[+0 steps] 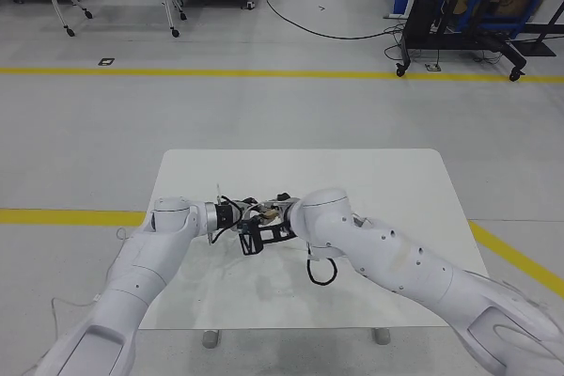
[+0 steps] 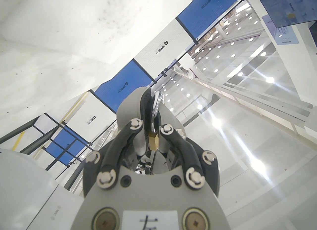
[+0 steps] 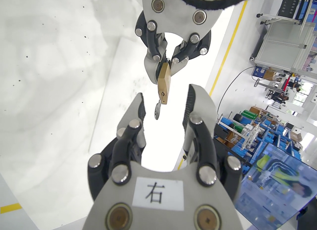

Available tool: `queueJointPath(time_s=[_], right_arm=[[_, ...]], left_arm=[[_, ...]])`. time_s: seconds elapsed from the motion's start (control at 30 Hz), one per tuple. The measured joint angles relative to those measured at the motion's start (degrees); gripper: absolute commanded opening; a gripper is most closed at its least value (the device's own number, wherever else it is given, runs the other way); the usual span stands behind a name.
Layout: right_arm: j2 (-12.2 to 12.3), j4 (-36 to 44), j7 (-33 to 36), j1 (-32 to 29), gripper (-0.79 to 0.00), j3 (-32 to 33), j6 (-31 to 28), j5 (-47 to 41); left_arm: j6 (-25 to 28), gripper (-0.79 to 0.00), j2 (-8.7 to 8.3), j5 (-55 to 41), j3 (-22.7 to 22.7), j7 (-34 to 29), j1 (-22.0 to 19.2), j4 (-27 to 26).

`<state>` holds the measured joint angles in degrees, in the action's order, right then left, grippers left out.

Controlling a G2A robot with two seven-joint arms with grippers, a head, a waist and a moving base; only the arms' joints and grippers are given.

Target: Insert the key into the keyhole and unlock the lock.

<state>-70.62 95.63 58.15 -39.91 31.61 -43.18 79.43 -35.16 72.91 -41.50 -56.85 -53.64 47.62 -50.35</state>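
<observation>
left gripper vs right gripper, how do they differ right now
The left gripper is shut on the brass padlock; the right gripper is open and holds nothing. The left gripper's fingers clamp the padlock's far end, while the right gripper's fingers stand apart on either side of the key in the keyhole, not touching it. Both have the same grey build and face each other.
</observation>
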Motion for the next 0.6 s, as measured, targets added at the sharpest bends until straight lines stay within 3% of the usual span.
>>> queueJointPath(time_s=[0.3,0.33,0.37,0.4,0.6], right_arm=[[3.35,2.55,-9.0,-5.02,0.0,11.43,-4.28,-4.77],[3.68,2.91,-9.2,-5.71,-0.419,12.31,-4.89,-4.89],[4.1,3.27,-9.66,-6.6,-0.514,13.51,-5.63,-5.31],[4.42,3.46,-10.2,-7.26,-0.785,14.46,-6.19,-5.78],[6.35,0.51,-18.58,-11.44,-0.785,21.43,-12.61,-13.51]], left_arm=[[0.14,-0.785,-0.15,-0.19,-0.16,0.08,0.02,0.08],[0.39,-0.785,-0.19,-0.26,-0.29,0.16,0.04,0.07],[0.87,-0.785,-0.24,-0.47,-0.57,0.3,0.09,0.05],[1.34,-0.785,-0.3,-0.61,-0.83,0.46,0.14,0.0],[6.53,-0.785,-0.91,1.41,-2.24,3.07,1.3,-2.42]])
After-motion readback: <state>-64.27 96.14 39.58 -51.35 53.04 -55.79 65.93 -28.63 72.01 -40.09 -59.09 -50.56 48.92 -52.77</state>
